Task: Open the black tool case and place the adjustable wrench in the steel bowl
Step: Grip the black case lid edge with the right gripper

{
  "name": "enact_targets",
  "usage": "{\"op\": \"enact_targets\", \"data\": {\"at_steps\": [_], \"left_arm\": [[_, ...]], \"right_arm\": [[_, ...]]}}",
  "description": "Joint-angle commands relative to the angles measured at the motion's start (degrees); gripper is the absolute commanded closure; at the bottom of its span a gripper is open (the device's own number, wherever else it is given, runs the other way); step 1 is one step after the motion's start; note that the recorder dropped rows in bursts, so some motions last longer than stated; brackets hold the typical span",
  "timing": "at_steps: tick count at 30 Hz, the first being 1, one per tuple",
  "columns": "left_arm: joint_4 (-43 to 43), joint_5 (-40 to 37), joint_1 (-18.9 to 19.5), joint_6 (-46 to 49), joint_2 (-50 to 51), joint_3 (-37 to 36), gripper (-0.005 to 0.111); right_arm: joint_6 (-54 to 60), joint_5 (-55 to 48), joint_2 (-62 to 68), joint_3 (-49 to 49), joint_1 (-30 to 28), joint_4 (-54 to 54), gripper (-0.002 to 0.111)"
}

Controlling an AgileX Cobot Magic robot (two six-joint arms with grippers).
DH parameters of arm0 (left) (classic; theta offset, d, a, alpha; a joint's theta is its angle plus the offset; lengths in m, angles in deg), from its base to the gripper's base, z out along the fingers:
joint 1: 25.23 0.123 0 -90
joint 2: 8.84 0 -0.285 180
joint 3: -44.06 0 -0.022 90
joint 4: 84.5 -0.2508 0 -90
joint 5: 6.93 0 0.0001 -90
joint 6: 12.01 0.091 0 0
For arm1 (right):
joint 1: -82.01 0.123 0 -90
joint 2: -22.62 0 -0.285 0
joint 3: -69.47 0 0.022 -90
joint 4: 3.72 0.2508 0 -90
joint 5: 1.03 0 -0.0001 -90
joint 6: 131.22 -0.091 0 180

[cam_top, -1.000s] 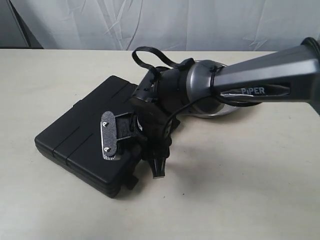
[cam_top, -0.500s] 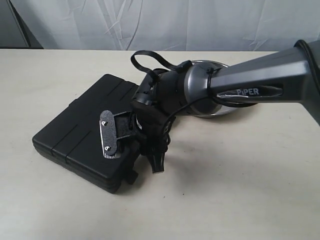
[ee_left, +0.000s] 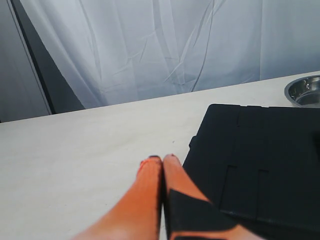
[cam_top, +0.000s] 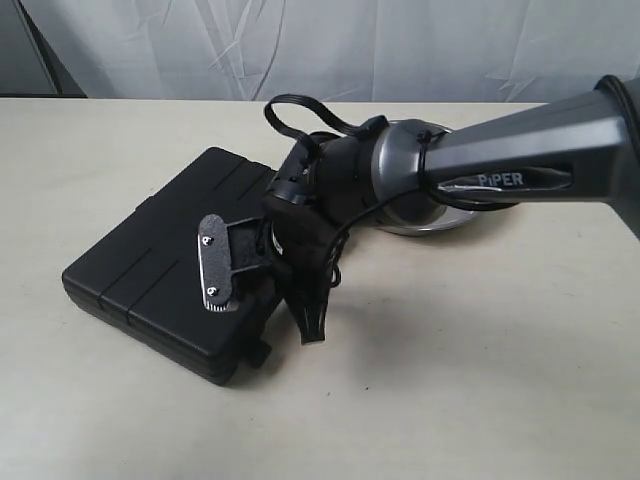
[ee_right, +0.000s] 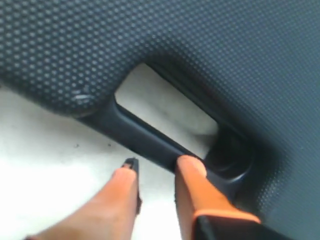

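The black tool case [cam_top: 150, 260] lies shut on the table at the left of the exterior view. The right wrist view shows its handle slot [ee_right: 167, 117] close up. My right gripper [cam_top: 264, 322] reaches across to the case's near right edge. It is open [ee_right: 157, 167], with one fingertip [ee_right: 190, 167] against the handle bar and nothing between the fingers. Behind that arm the steel bowl [cam_top: 432, 222] shows only in part. In the left wrist view my left gripper [ee_left: 162, 159] is shut and empty, beside the case [ee_left: 260, 150], with the bowl [ee_left: 306, 90] beyond. No adjustable wrench shows in any view.
A white curtain [cam_top: 330, 45] hangs behind the table's far edge. The right arm's black cable loop [cam_top: 300, 105] arches above the case. Bare tabletop [cam_top: 480, 380] lies in front of and to the right of the case.
The case has slid a little to the left, and my right gripper has moved with it at the case's edge.
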Motion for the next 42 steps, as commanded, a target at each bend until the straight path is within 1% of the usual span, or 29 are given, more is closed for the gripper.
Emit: {"op": "enact_targets", "data": {"at_steps": [1, 3, 9, 18, 19, 21, 24, 26, 42], "left_arm": [[0.09, 0.28, -0.06, -0.05, 0.2, 0.12, 0.106], [0.09, 0.28, -0.06, -0.05, 0.2, 0.12, 0.106], [0.09, 0.28, -0.06, -0.05, 0.2, 0.12, 0.106], [0.09, 0.28, -0.06, -0.05, 0.2, 0.12, 0.106], [0.09, 0.28, -0.06, -0.05, 0.2, 0.12, 0.106], [0.09, 0.28, -0.06, -0.05, 0.2, 0.12, 0.106], [0.09, 0.28, -0.06, -0.05, 0.2, 0.12, 0.106], [0.09, 0.28, -0.06, -0.05, 0.2, 0.12, 0.106], [0.09, 0.28, -0.06, -0.05, 0.2, 0.12, 0.106]], "right_arm": [[-0.1, 0.95, -1.14, 0.37, 0.05, 1.8, 0.059], [-0.1, 1.61, -1.58, 0.37, 0.05, 1.71, 0.055], [-0.1, 4.06, -0.57, 0.37, 0.05, 0.59, 0.057], [-0.1, 1.82, 3.76, 0.37, 0.05, -1.42, 0.058], [-0.1, 1.71, 3.76, 0.37, 0.05, -1.42, 0.06], [-0.1, 0.74, 3.64, 0.37, 0.05, -1.42, 0.068], [-0.1, -0.71, 3.54, 0.37, 0.05, -1.42, 0.089], [-0.1, -1.97, 3.19, 0.37, 0.05, -1.42, 0.108], [-0.76, -3.88, -4.14, 0.37, 0.05, 3.46, 0.108]]}}
